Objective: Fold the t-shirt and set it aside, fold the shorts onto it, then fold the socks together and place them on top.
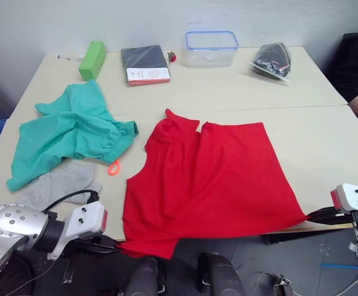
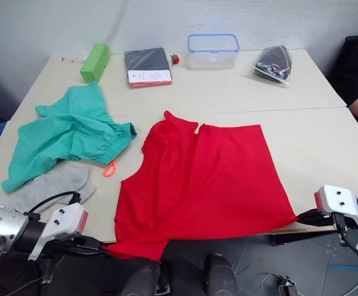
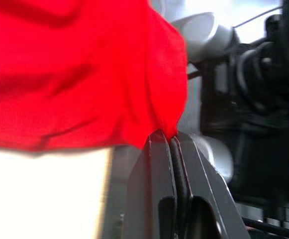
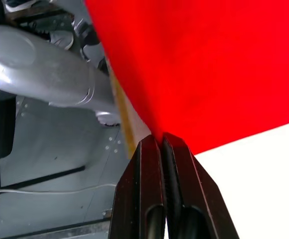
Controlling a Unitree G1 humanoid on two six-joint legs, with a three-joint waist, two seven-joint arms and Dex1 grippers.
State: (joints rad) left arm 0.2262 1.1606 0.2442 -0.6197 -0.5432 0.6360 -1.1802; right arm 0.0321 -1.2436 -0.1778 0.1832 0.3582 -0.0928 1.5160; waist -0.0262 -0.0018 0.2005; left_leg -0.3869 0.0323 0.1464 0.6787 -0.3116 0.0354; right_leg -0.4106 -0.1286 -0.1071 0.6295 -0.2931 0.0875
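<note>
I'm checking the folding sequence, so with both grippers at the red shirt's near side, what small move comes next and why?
Probably drag the shirt a little farther onto the table. The left gripper is shut on the near sleeve and the right gripper on the near hem corner of the bright red fabric t-shirt, which lies flat and unfolded on the beige table.

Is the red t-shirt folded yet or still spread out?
Spread out, not folded. The t-shirt lies flat in one layer on the table, with the left gripper pinching the near sleeve and the right gripper the near hem corner.
</note>
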